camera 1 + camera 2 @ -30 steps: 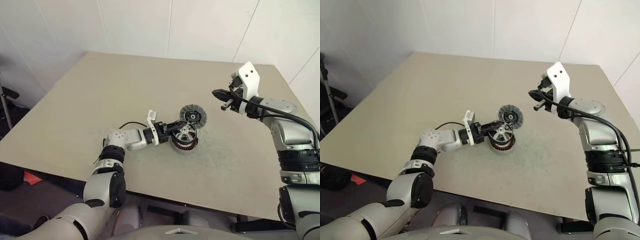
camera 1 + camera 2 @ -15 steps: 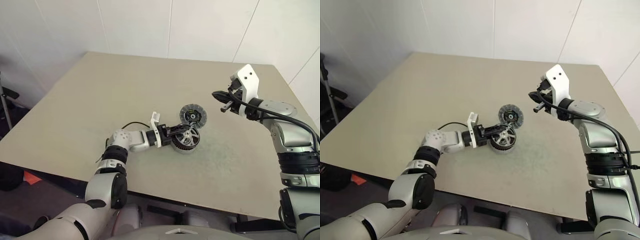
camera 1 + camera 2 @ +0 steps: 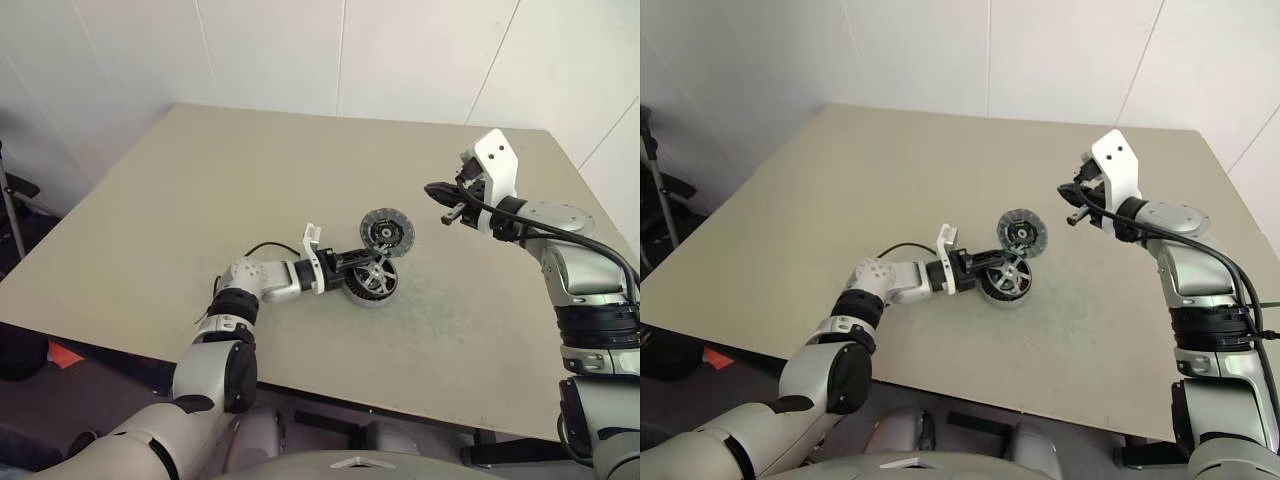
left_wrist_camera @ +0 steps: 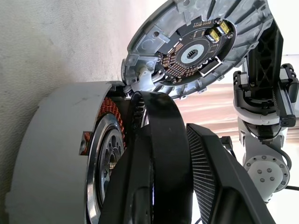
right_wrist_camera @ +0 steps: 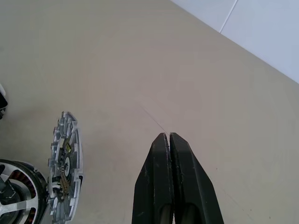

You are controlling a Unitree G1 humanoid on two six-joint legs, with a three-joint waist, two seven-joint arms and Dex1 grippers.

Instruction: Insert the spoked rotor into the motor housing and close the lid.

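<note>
My left claw (image 3: 352, 262), fingers still pinching the black-rimmed, silver-spoked rotor (image 3: 372, 277), has just tipped it from a slant to nearly flat in the silver-grey, copper-wound motor housing (image 3: 368, 295) on the beige desk (image 3: 200, 190). I judge insertion nearly done. The hinged grey lid (image 3: 387, 232) stands open. My right claw (image 3: 436, 190) hovers pressed together.

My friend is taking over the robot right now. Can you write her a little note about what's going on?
Left gripper: at the motor housing, one black finger over the spoked rotor; grip state unclear.
Right gripper: shut, empty, raised above the table, apart from the parts.
Rotor: lying in the housing's mouth; whether fully seated cannot be told.
Lid: hinged open, standing up, inner face showing.
Done: rotor brought into the housing.
Left: check seating, pull the left gripper away, close the lid.
</note>
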